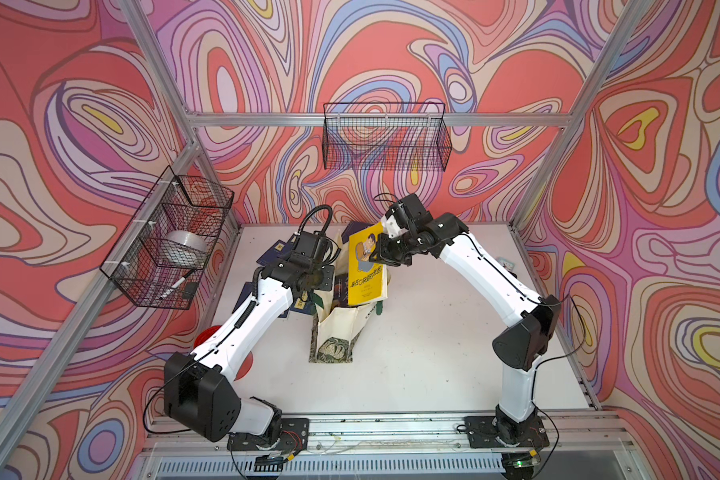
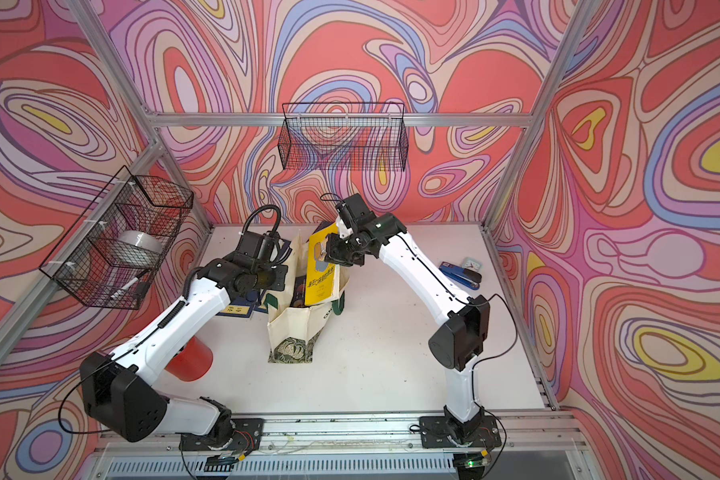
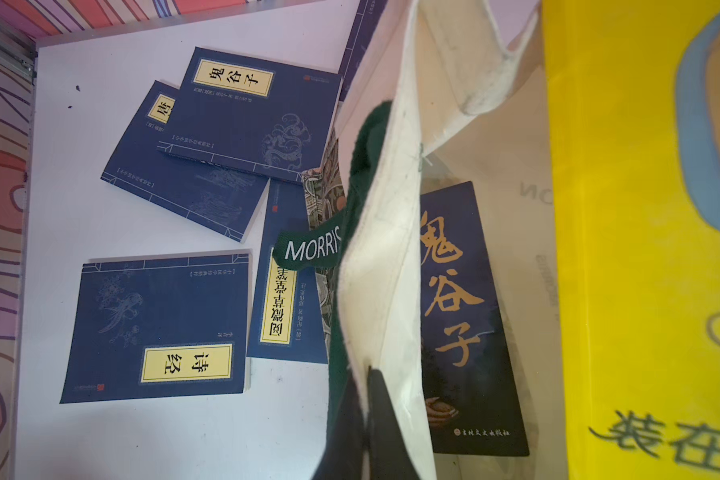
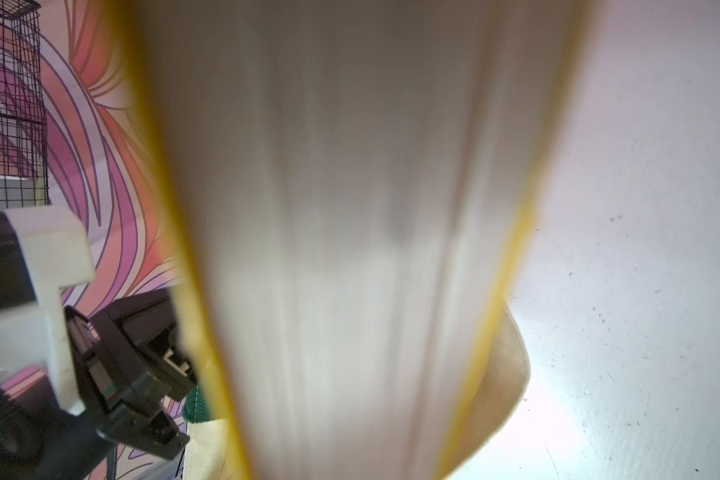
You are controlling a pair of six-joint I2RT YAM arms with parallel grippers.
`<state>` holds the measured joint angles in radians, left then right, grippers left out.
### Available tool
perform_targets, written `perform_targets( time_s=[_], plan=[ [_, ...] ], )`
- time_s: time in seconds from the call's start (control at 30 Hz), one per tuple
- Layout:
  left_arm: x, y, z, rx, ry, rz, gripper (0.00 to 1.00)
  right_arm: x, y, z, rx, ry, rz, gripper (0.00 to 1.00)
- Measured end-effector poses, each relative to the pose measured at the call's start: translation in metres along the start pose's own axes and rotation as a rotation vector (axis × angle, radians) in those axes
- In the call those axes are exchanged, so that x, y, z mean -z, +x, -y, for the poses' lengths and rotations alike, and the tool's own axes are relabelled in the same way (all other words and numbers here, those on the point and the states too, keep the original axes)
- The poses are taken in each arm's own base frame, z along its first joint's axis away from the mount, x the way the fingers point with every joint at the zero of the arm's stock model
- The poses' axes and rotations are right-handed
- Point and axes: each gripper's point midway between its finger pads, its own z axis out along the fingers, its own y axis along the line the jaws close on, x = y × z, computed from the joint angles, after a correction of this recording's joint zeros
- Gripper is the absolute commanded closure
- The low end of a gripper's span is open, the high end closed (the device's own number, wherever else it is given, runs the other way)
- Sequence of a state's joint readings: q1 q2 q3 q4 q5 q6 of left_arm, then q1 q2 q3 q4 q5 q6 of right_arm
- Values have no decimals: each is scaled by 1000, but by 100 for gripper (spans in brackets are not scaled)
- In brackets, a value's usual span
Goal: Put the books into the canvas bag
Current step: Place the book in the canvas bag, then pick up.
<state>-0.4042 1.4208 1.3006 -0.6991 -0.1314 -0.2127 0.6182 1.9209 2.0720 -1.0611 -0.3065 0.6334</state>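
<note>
Top view | yellow book (image 1: 366,274) — in right jaws (at canvas bag (image 1: 341,328) mouth)

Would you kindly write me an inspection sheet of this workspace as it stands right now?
Surface: white table, lightly speckled.
Job's things: canvas bag stands upright; yellow book is part-way into its mouth; dark book already inside; navy books lie on the table beside the bag.
Clutter: red cup, partly hidden by the left arm; stapler near the right wall.
Grippers: right gripper shut on the yellow book; left gripper shut, apparently pinching the bag's rim.
Cables: black cable loops over the left wrist; thin lead loops off the right elbow.
Surroundings: swirl-patterned walls; two wire baskets, one holding a tape roll and a marker.
</note>
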Motion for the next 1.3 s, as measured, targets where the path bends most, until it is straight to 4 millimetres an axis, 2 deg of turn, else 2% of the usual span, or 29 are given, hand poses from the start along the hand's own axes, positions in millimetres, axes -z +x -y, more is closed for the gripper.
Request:
perform_targets(
  time_s=[0.1,0.2,0.3,0.37,0.43,0.6,0.73,0.83,0.9,0.97,1.03,1.1,1.17,1.27,1.3],
  plan=[
    [1,0,0,2,0,2,61,1,16,9,-9,12,-33,100],
    [7,-2,-1,11,4,15,49,-5,31,18,-23,27,-77,100],
    [14,-5,0,18,16,34,46,-11,39,19,-22,25,-110,100],
    [16,-5,3,23,35,35,49,-15,41,15,-14,13,-125,100],
    [13,-2,8,24,61,22,59,-23,40,8,-3,-10,-142,100],
    [-4,13,29,32,163,-62,99,-60,39,-3,2,-87,-195,100],
    [-2,14,48,22,220,-68,100,-81,45,0,-14,-118,-232,100],
    [6,5,79,-10,285,-63,100,-87,51,8,-29,-124,-256,100],
    [7,-5,106,-26,330,-64,100,-87,59,20,-50,-123,-274,100],
    [8,-14,136,-34,385,-67,100,-81,66,41,-89,-111,-281,100],
    [9,-23,166,-35,438,-69,100,-63,67,69,-149,-88,-266,100],
    [11,-34,197,-33,492,-63,100,-34,58,100,-218,-69,-210,100],
    [15,-48,229,-22,556,-49,100,5,41,126,-271,-52,-120,100],
    [22,-70,271,7,651,-12,100,63,18,146,-283,-23,24,100],
    [25,-76,281,21,678,-1,100,76,14,149,-282,-8,50,100]
  ],
)
